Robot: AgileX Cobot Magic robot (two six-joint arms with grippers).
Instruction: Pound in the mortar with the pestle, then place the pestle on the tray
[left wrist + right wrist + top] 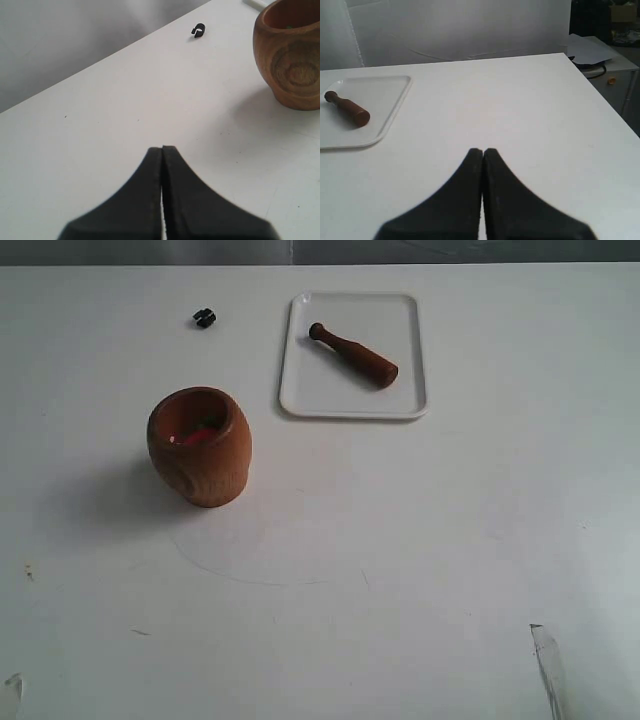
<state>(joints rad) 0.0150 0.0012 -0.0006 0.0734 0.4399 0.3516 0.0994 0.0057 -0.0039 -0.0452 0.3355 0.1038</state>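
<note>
Nearest of all, both pairs of jaws are over the white tabletop (400, 570). The left jaws are pressed tight together with nothing between them. The right jaws are pressed together too and hold nothing.

Farther on, the mortar (200, 450) stands upright on the tabletop, well apart from the left jaws. It has red bits and a little green inside.

Farther still, the tray (400, 320) lies flat, past the mortar and to its right. The pestle (355, 357) lies on the tray, well apart from the right jaws. It lies slanted. Its small knob points to the far left and its thick end to the near right.

Farthest, a small black thing (204, 317) sits on the tabletop, left of the tray.
</note>
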